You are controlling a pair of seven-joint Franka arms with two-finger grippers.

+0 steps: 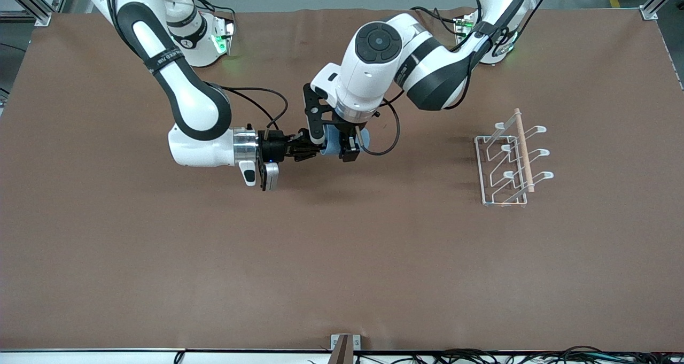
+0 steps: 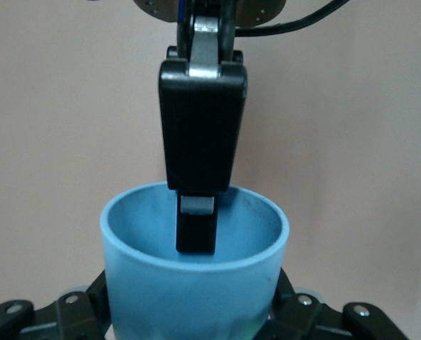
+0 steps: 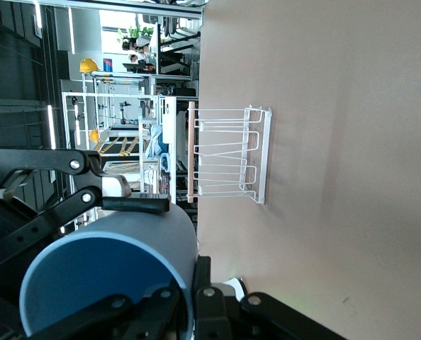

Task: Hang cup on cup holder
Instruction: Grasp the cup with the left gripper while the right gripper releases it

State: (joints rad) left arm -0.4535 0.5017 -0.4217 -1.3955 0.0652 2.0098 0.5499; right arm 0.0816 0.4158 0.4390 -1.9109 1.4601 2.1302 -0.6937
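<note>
Clamped on the cup [image 1: 334, 142], the right gripper has one finger [image 2: 196, 227] inside the rim and one outside, pinching the wall. The left gripper grips the same cup from the side, holding it above the table [image 1: 214, 257], apparently for a handover. Well apart from the cup, toward the left arm's end, stands the cup holder [image 1: 512, 163], prongs free.

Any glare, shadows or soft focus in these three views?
Front view: even light, soft shadows under the arms and beside the cup holder, no glare. Left wrist view: cup rim fairly sharp, table soft. Right wrist view: cup close and slightly soft, background windows bright.
</note>
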